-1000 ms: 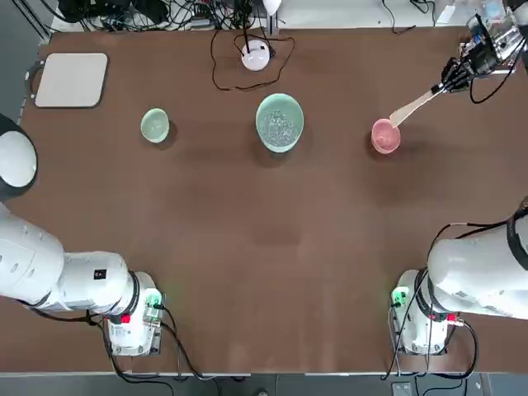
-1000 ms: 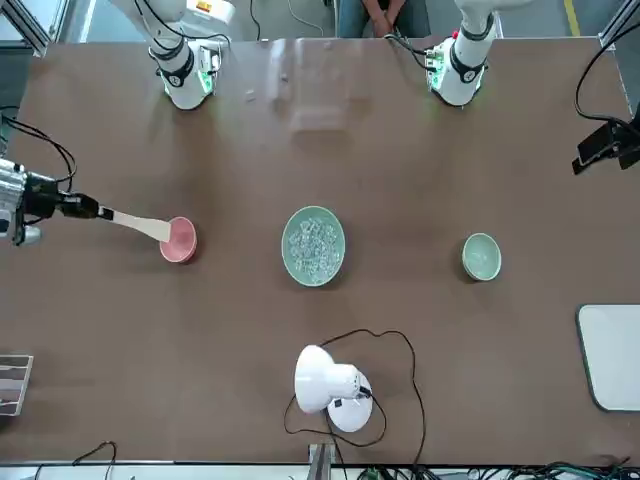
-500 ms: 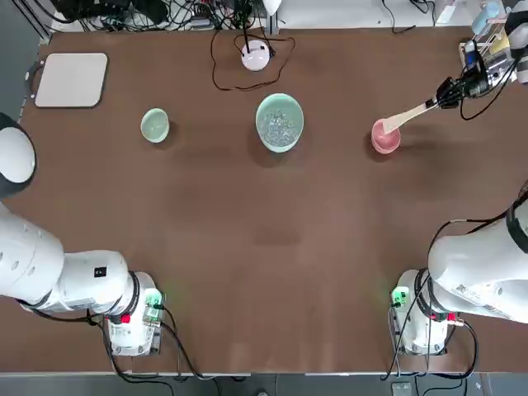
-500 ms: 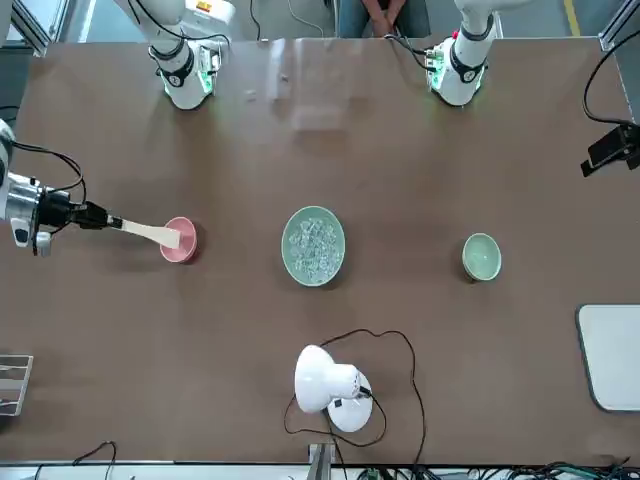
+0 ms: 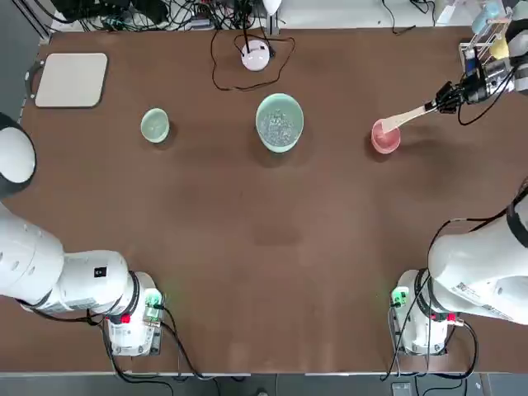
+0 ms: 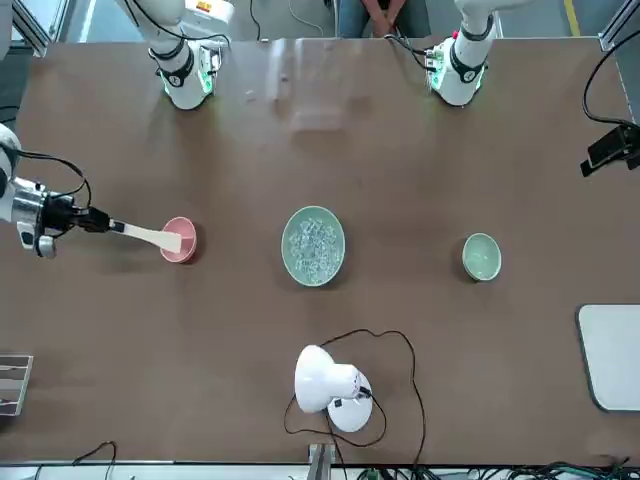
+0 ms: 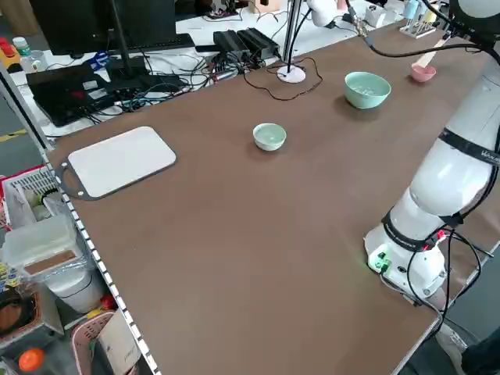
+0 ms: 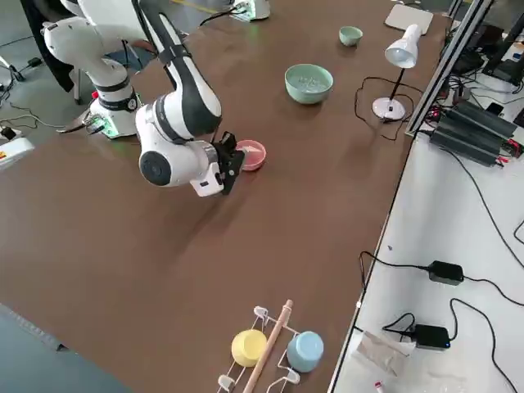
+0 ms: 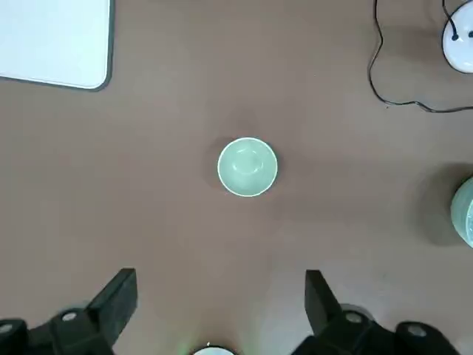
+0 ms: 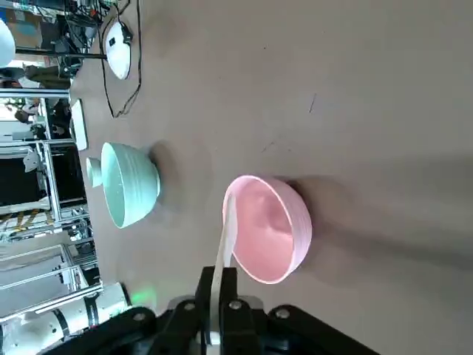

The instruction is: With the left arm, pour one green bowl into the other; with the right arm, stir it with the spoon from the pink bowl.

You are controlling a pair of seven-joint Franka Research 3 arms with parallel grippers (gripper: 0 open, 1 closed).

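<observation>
My right claw (image 10: 219, 310) grips the spoon (image 10: 224, 255) over the pink bowl (image 10: 267, 228); whether its tip touches inside, I can't tell. My left claw (image 9: 220, 314) stands wide, high over the table; the big bowl (image 5: 280, 122), holding bits, is cut off in the left wrist view.
</observation>
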